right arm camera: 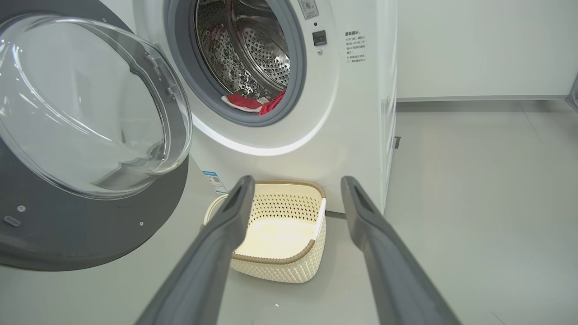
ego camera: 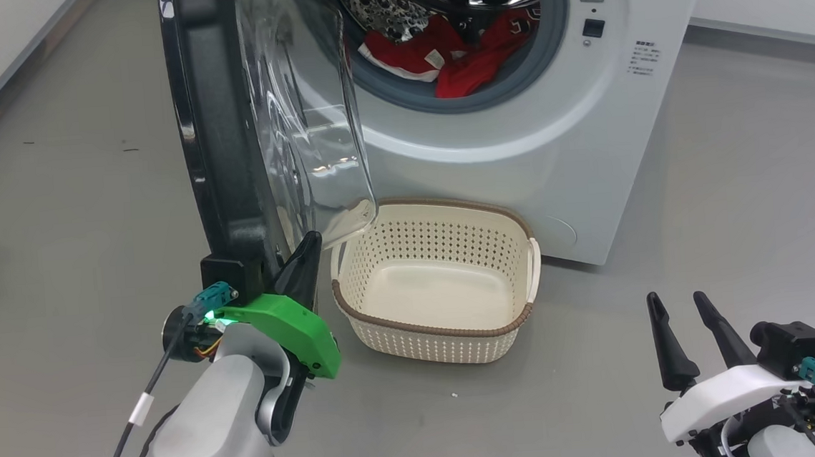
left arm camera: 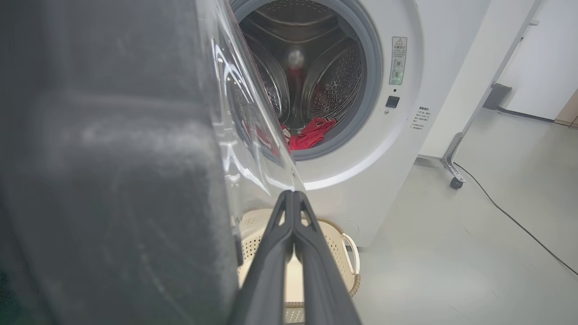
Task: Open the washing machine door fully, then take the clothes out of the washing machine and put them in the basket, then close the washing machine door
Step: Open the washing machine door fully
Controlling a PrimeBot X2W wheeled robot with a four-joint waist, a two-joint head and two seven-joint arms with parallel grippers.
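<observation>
The washing machine door (ego camera: 217, 127) stands swung open, seen edge-on from the upper left to the centre of the head view, its clear glass bowl bulging towards the washing machine (ego camera: 517, 149) at upper right. The red clothes (ego camera: 471, 63) lie in the drum mouth at the top centre, draped on the lower lip of the grey gasket. The cream basket (ego camera: 430, 345) sits empty on the grey floor (ego camera: 734, 184) at centre frame, just in front of the machine and below the door's glass. The left gripper (ego camera: 313, 236), jaws pressed together on nothing, points up beside the door's lower rim; contact there is unclear. The right gripper (ego camera: 675, 299), at lower right, has its jaws spread wide and empty, well apart from the basket.
</observation>
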